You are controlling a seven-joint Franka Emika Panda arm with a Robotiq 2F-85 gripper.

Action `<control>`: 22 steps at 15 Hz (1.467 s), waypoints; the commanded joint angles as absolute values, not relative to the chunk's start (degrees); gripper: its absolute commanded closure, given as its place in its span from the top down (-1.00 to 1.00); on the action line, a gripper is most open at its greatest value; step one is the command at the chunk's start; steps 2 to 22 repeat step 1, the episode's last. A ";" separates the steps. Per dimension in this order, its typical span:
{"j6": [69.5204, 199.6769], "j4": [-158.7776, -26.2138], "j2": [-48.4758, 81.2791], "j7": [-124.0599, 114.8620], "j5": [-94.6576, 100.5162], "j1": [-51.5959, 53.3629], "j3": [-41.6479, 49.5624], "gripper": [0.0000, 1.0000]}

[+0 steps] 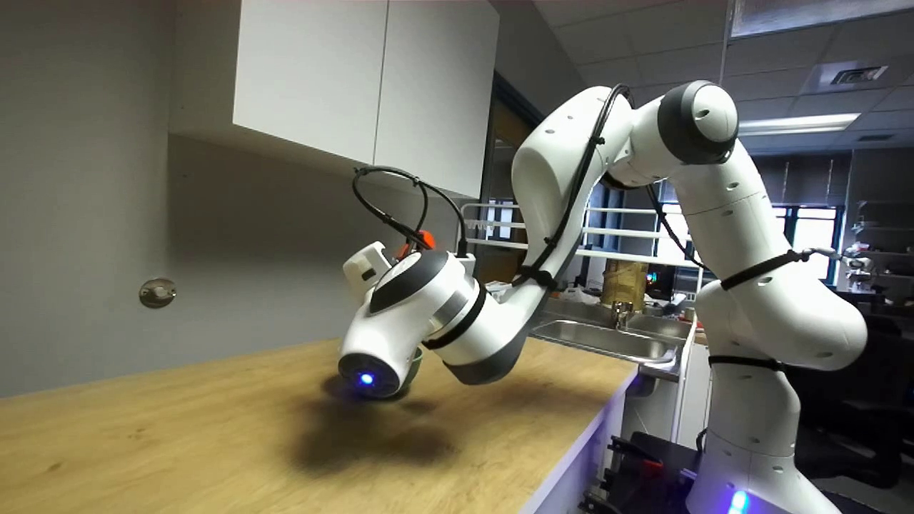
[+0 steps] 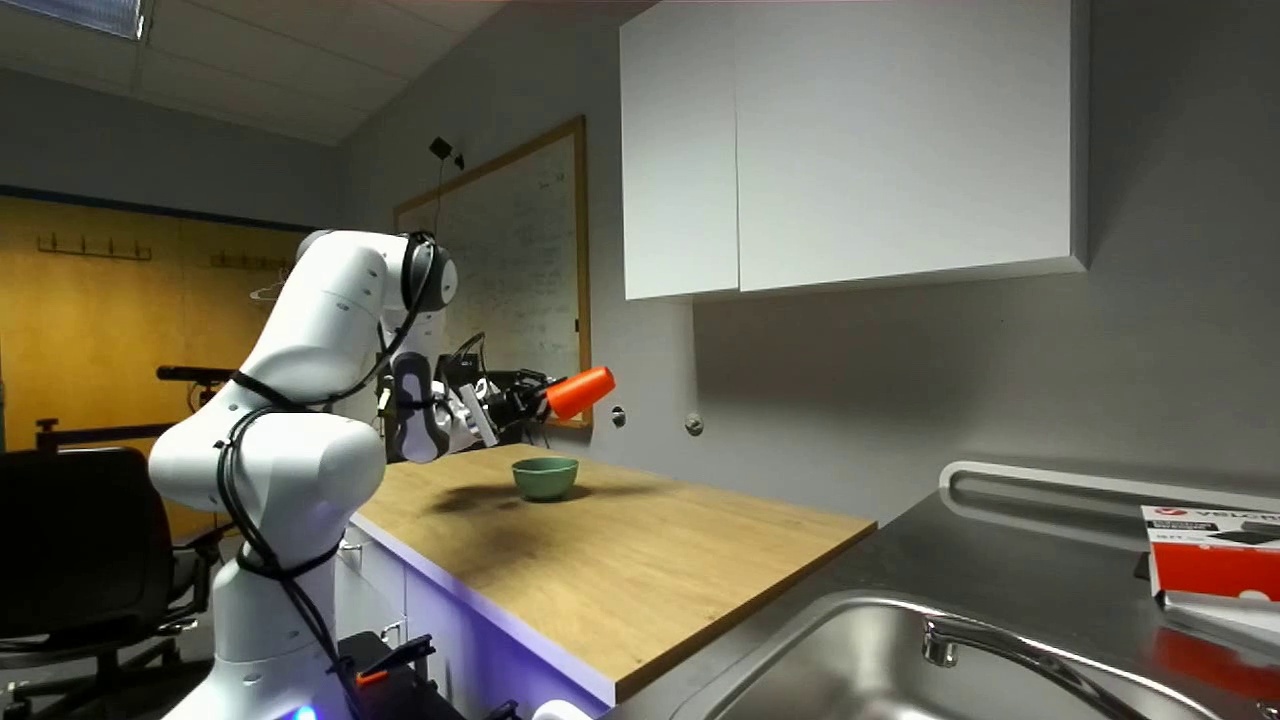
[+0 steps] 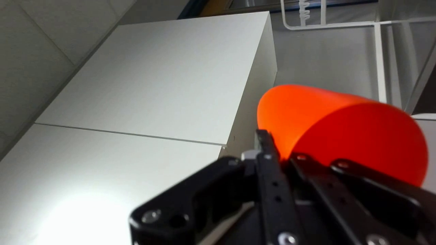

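Wrist view: the orange cup [image 3: 303, 110] juts beyond the tool [image 3: 281, 156] pinching its rim.

Pinched tight, the jaws tilt slightly upward, their fingers [image 3: 271, 170] side by side, with the wrist [image 1: 400, 314] close behind them and the arm [image 2: 310, 460] arching above jaw height to a base [image 1: 760, 457] well below.

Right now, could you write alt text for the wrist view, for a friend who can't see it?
A black robot gripper holds an orange cup by the rim, its hollow inside showing. A white wall cabinet fills much of the left; a white rack shows at upper right.
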State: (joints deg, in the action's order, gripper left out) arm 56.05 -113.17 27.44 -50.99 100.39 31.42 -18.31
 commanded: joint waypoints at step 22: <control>54.94 -113.00 27.48 -50.87 99.94 30.24 -19.78 -0.93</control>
